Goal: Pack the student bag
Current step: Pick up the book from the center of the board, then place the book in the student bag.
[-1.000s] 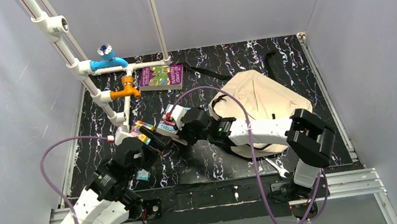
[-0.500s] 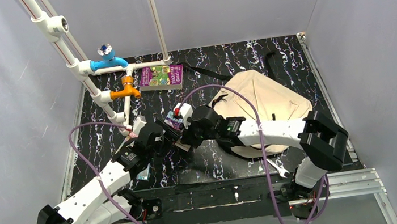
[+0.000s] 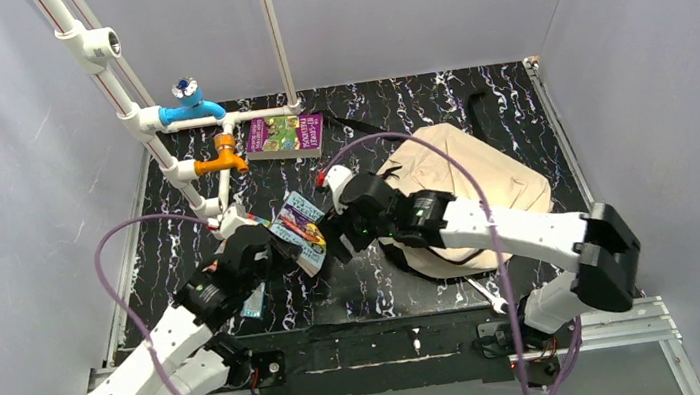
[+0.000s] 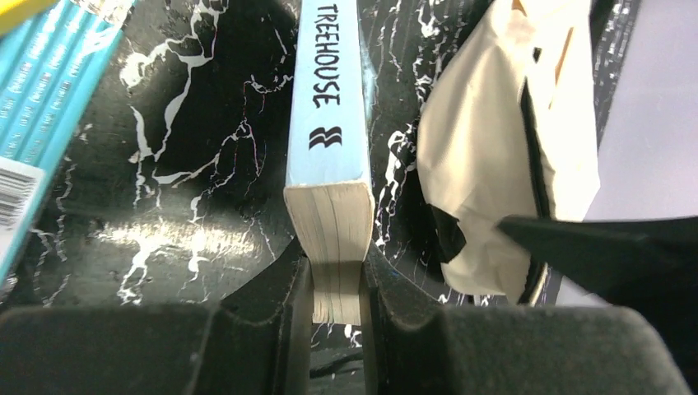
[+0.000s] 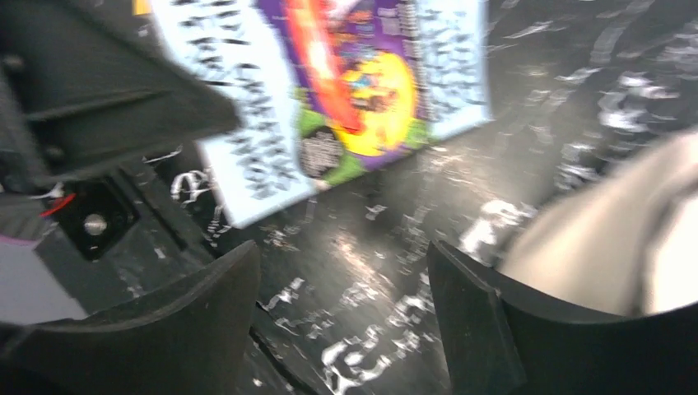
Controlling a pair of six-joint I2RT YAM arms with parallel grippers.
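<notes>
Marbled table; left gripper clamps book (Treehouse)

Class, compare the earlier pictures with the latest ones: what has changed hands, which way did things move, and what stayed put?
The Treehouse book changed hands. The left gripper closed on its end. The right gripper, which had held it, opened and drew back slightly to the right. The beige backpack and the second book at the far edge of the table stayed where they were.
</notes>
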